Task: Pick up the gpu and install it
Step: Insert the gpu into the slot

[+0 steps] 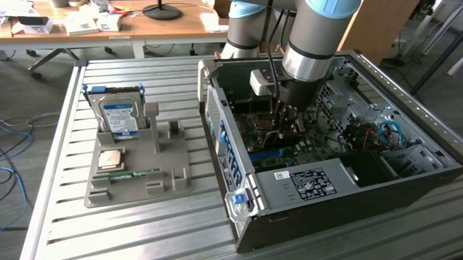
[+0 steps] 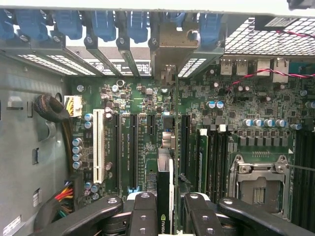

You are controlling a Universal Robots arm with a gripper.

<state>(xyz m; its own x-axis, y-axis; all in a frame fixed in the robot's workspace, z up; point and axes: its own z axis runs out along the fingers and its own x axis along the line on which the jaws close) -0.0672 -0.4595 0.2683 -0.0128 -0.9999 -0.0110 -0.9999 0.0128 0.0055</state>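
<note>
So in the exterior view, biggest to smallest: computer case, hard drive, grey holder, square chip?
1. computer case
2. grey holder
3. hard drive
4. square chip
No two look alike in size.

gpu (image 2: 165, 191): edge-on, face hidden, near end cut by frame edge | claw (image 2: 171, 201): rear cut off | arm (image 1: 318, 32): top cut off
</note>
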